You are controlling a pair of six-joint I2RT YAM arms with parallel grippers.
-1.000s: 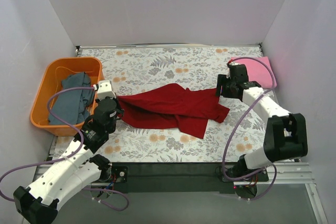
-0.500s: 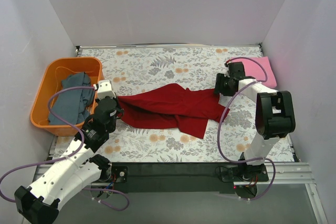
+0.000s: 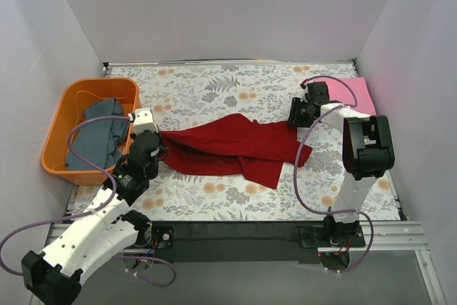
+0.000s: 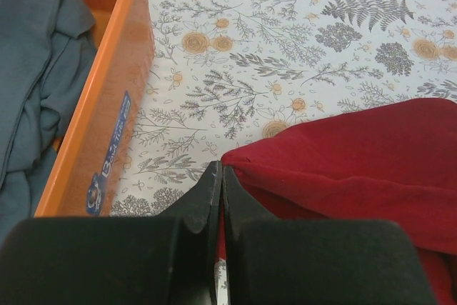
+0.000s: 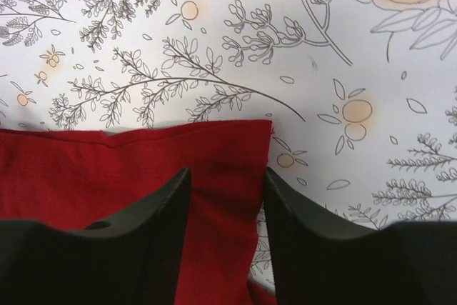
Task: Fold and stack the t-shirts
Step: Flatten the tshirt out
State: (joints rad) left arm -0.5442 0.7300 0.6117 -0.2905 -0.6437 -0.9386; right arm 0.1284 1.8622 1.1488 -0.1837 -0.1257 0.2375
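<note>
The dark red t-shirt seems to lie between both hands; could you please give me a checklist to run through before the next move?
1. Left hand grips the dark red t-shirt: ok, shut on its left edge.
2. Right hand is lined up on the cloth: ok, it straddles the shirt's right corner.
3. Right hand has closed on that corner: not ok, it is open.
4. Shirt lies flat for folding: not ok, bunched and folded over in the middle.
5. Pink t-shirt is out of the way: ok, apart from the red one.
6. Grey-blue t-shirt is out of the way: ok, inside the orange basket.
</note>
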